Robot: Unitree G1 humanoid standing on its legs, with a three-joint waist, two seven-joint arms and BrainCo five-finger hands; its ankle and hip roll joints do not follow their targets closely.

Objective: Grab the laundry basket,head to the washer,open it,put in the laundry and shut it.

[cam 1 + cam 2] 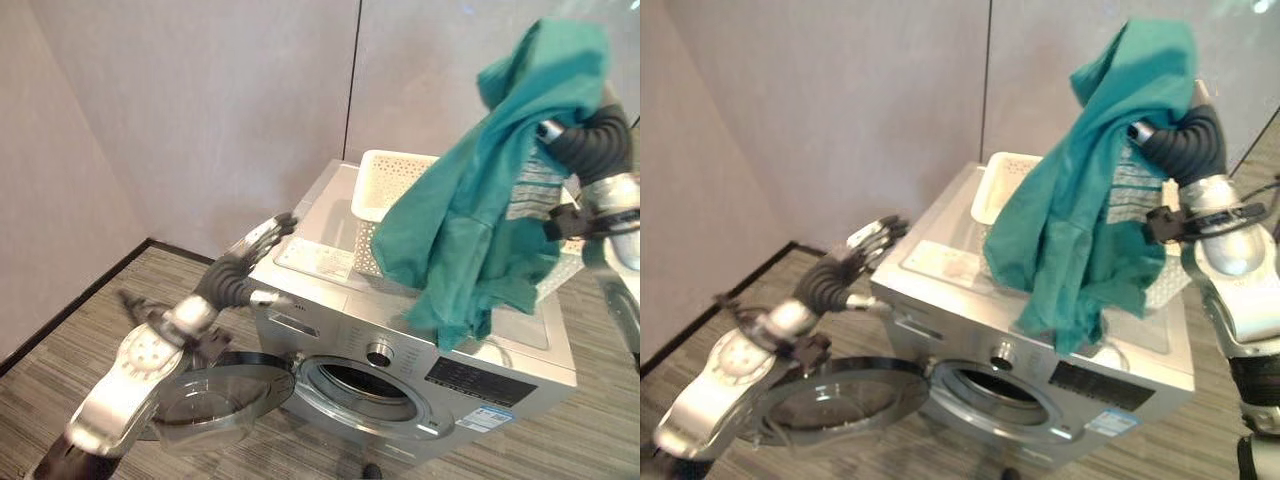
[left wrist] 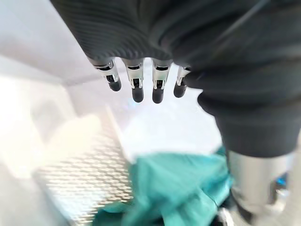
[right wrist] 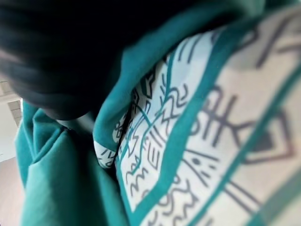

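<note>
A silver front-loading washer (image 1: 330, 300) stands with its round door (image 1: 215, 395) swung open to the left, baring the drum opening (image 1: 360, 385). A white lattice laundry basket (image 1: 390, 175) sits on the washer's top. My right hand (image 1: 590, 135) is raised above the basket and shut on a teal garment (image 1: 460, 230), which hangs down over the basket and the washer's top. A white-and-teal patterned part of the cloth (image 3: 211, 141) lies close against that hand. My left hand (image 1: 245, 265) is open, its straight fingers (image 2: 136, 89) reaching to the washer's top left edge.
Grey walls stand close behind and to the left of the washer. The floor (image 1: 90, 350) is striped grey carpet with a dark skirting line along the left wall. The open door juts out over the floor in front of my left arm.
</note>
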